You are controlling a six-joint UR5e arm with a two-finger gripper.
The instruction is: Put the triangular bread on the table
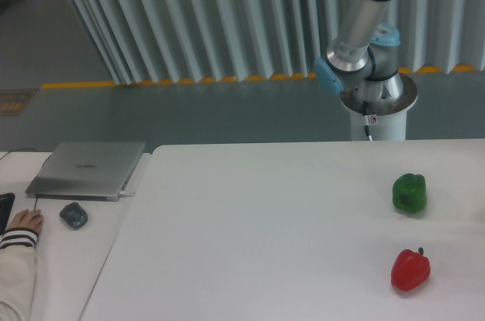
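Observation:
The triangular bread is out of view in the camera view. The white table (pixel 265 222) fills the lower part of the frame. Only the arm's base and lower joints (pixel 367 41) show at the back right, behind the table's far edge. The arm runs out of the frame at the top right, so the gripper is not in view.
A green pepper (pixel 409 192) and a red pepper (pixel 410 269) sit on the table near its right edge. On the adjoining desk at the left lie a closed laptop (pixel 87 169), a mouse (pixel 73 215) and a person's hand (pixel 23 222).

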